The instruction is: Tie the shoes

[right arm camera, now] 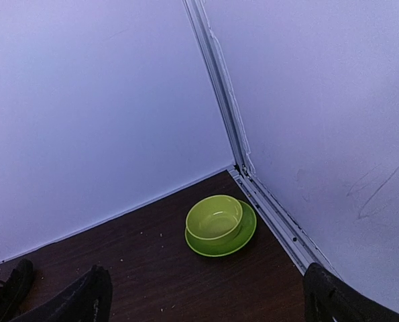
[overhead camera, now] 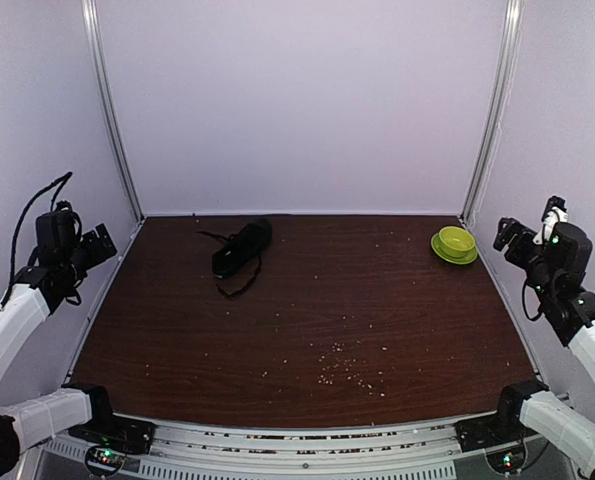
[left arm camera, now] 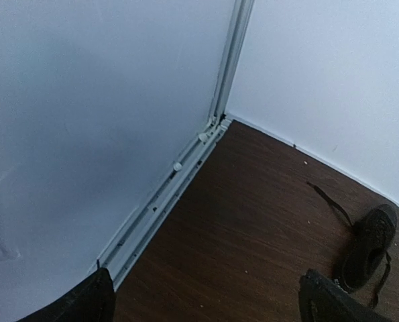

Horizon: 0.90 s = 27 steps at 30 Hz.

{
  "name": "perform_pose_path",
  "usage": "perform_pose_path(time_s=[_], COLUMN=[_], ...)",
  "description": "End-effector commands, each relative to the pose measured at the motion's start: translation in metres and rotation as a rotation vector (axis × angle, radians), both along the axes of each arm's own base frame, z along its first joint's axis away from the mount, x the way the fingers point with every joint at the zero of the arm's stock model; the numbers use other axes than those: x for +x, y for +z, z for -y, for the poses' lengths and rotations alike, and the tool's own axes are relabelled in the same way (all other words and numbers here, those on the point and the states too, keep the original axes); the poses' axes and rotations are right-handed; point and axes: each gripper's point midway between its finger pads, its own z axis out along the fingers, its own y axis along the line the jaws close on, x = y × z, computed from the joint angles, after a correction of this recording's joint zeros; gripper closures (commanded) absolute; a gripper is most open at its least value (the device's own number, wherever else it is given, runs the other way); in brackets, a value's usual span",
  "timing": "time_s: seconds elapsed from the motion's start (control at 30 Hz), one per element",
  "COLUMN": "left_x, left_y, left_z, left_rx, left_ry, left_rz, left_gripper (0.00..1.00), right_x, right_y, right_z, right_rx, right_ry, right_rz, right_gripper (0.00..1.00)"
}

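Nearest me, the two arm bases sit bolted along the front edge of the dark wooden table (overhead camera: pixel 307 310). A little farther in, right of centre, a scatter of pale crumbs (overhead camera: pixel 342 372) dots the surface.

Both arms are drawn out to the sides and raised off the tabletop. The left gripper (overhead camera: pixel 99 243) hangs by the left wall and the right gripper (overhead camera: pixel 505 236) by the right wall, each with its fingers spread wide and nothing between them. Neither one is touching anything.

Farther back, left of centre, lies the black sneaker (overhead camera: pixel 242 247), set on a diagonal and well apart from both grippers. Its thin laces (overhead camera: pixel 239 286) are loose — one curls onto the wood on the near side, another trails toward the back wall.

In the far right corner, a green bowl (overhead camera: pixel 456 239) sits on a matching green saucer (overhead camera: pixel 454 256), close to the metal rail (overhead camera: pixel 487 130) where the pale walls meet.
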Motion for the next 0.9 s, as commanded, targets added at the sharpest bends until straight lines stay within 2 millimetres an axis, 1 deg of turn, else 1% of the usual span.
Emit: perform_pose_path(time_s=[0.0, 0.13, 0.27, 0.37, 0.43, 0.53, 0.57, 0.67, 0.7, 0.77, 0.87], left_x=[-0.008, 0.004, 0.021, 0.036, 0.048, 0.065, 0.072, 0.09, 0.095, 0.107, 0.116], left_y=[-0.032, -0.033, -0.035, -0.039, -0.043, -0.054, -0.064, -0.075, -0.08, -0.091, -0.109], left_z=[0.031, 0.061, 0.092, 0.129, 0.16, 0.203, 0.217, 0.251, 0.259, 0.267, 0.268], left_rx=[-0.168, -0.233, -0.238, -0.23, -0.229, -0.258, -0.273, -0.306, -0.317, -0.358, -0.381], left_ry=[-0.126, -0.275, -0.343, -0.418, -0.48, -0.561, -0.584, -0.635, -0.644, -0.629, -0.581], left_rz=[-0.084, -0.097, -0.174, -0.237, -0.268, -0.314, -0.341, -0.373, -0.39, -0.418, -0.447], left_gripper=[0.02, 0.02, 0.04, 0.06, 0.07, 0.07, 0.07, 0.07, 0.07, 0.08, 0.11], right_x=[-0.009, -0.015, -0.015, -0.018, -0.021, -0.027, -0.029, -0.033, -0.033, -0.033, -0.033], right_y=[-0.003, -0.009, -0.02, -0.033, -0.038, -0.039, -0.039, -0.042, -0.044, -0.049, -0.053], right_z=[-0.002, -0.014, -0.027, -0.026, -0.023, -0.024, -0.025, -0.027, -0.029, -0.031, -0.034], right_rx=[0.051, 0.082, 0.074, 0.074, 0.082, 0.086, 0.089, 0.113, 0.12, 0.135, 0.15], right_ry=[0.011, 0.081, 0.158, 0.148, 0.133, 0.141, 0.147, 0.157, 0.164, 0.176, 0.191], right_rz=[-0.018, 0.019, -0.016, -0.089, -0.117, -0.12, -0.115, -0.094, -0.092, -0.097, -0.109], right_gripper=[0.0, 0.01, 0.0, 0.0, 0.0, 0.01, 0.01, 0.0, 0.0, 0.01, 0.0])
